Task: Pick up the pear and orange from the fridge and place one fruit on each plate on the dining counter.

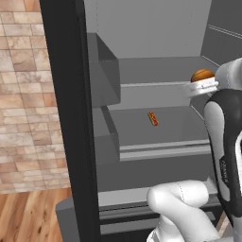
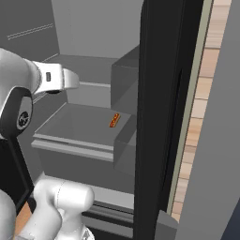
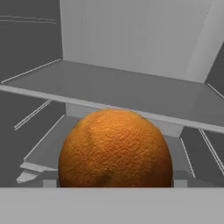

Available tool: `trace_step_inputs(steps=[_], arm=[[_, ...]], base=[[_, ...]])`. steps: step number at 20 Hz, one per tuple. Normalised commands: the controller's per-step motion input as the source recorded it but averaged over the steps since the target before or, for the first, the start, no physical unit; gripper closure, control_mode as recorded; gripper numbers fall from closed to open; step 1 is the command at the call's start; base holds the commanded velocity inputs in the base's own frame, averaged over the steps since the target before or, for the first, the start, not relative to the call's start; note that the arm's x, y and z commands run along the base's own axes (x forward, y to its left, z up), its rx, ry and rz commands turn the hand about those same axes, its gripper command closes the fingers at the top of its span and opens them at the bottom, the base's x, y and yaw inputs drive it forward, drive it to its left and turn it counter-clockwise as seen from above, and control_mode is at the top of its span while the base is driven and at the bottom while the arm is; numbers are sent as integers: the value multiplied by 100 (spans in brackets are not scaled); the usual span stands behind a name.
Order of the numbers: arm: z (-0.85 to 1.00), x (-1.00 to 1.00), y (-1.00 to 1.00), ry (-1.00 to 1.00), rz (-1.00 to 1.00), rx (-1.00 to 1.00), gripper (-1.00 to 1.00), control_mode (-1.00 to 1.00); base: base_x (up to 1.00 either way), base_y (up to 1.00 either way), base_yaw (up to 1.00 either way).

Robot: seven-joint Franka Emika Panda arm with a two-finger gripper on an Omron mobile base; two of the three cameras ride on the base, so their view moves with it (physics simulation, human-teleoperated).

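Orange [image 3: 115,148] looms close inside the open grey fridge [image 3: 131,43].

Both base views face the open fridge [image 1: 71,118] from opposite sides; the hand view looks inside.

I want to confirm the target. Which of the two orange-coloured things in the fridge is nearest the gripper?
The round orange, close before the hand camera in front of the upper shelf. The small elongated orange-red item lies alone on the shelf below.

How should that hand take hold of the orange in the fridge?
Across its widest middle, one finger on each side, coming straight in from the open front of the fridge. The orange is a smooth ball, so any grip above or below the middle would probably slide off.
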Motion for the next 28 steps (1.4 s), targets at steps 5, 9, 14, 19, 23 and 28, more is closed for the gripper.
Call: trace_step_inputs(steps=[5, 9, 14, 19, 23, 28], arm=[[5, -100, 0, -1, 0, 0, 100, -100], [15, -100, 0, -1, 0, 0, 100, -100], [18, -65, 0, -2, 0, 0, 100, -100], [-3, -14, 0, 0, 0, -1, 100, -100], [-6, -19, 0, 0, 0, 0, 100, -100], [-3, -14, 0, -1, 0, 0, 100, 100]], base=[[0, 0, 0], [0, 0, 0], [0, 0, 0], [0, 0, 0], [0, 0, 0], [-78, 4, 0]])
